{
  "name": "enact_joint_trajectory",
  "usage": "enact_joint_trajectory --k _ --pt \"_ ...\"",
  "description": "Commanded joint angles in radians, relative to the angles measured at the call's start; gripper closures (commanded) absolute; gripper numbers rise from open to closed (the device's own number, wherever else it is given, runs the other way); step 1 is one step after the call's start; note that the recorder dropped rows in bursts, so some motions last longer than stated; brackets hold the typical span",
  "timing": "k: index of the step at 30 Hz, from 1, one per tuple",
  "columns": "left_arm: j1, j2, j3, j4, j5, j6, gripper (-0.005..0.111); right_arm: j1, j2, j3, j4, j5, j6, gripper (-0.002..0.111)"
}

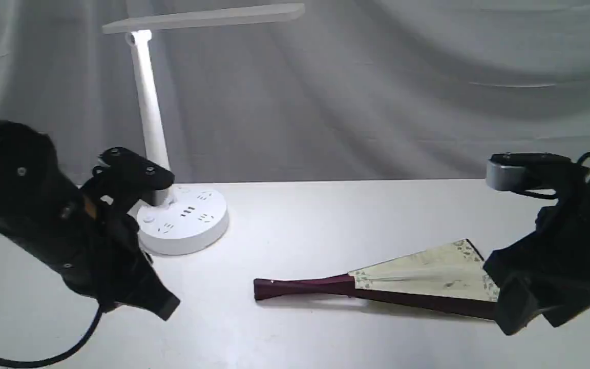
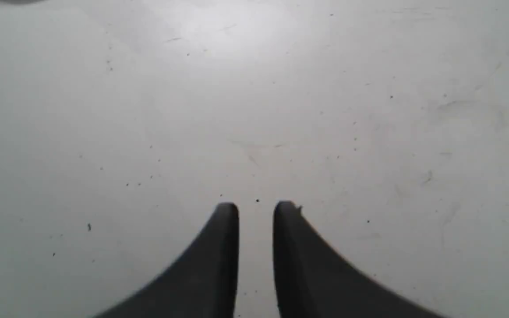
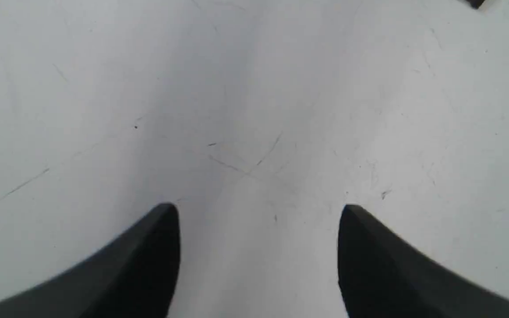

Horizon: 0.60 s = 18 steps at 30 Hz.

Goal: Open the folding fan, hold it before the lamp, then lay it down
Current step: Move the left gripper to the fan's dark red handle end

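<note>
Plainly one folding fan and one lamp show, left tool barely parted, right tool half open, both empty.

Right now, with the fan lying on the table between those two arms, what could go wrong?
1. The folding fan lies flat and only partly spread. The right tool, jaws half open, is by its paper end and might crease the paper or push the fan away instead of gripping it.
2. The left tool looks close to the lamp, which has a tall slim stem; a careless swing could knock it.
</note>
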<state>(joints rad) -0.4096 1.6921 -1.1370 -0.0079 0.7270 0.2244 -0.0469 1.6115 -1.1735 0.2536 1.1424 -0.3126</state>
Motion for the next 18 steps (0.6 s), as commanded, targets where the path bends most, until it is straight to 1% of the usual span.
enact_joint_trajectory --k 1,7,9,13,15,18 --pt "-0.032 0.058 -0.064 0.008 0.016 -0.018 0.093 -0.003 -0.053 0.059 -0.012 -0.039 0.021 0.055" --pt "-0.079 0.172 -0.180 0.000 0.035 -0.010 0.093 -0.003 -0.057 0.119 -0.019 -0.172 0.029 0.055" --pt "-0.091 0.202 -0.205 0.008 0.030 0.000 0.093 -0.003 -0.057 0.137 -0.019 -0.197 0.029 0.055" --pt "-0.095 0.255 -0.266 0.016 0.025 0.015 0.092 -0.003 -0.057 0.136 -0.019 -0.197 0.029 0.055" --pt "-0.095 0.282 -0.296 0.016 0.025 0.015 0.088 -0.003 -0.057 0.136 -0.019 -0.199 0.029 0.055" --pt "-0.095 0.320 -0.349 0.008 0.038 0.008 0.074 -0.003 -0.057 0.136 -0.019 -0.201 0.029 0.055"
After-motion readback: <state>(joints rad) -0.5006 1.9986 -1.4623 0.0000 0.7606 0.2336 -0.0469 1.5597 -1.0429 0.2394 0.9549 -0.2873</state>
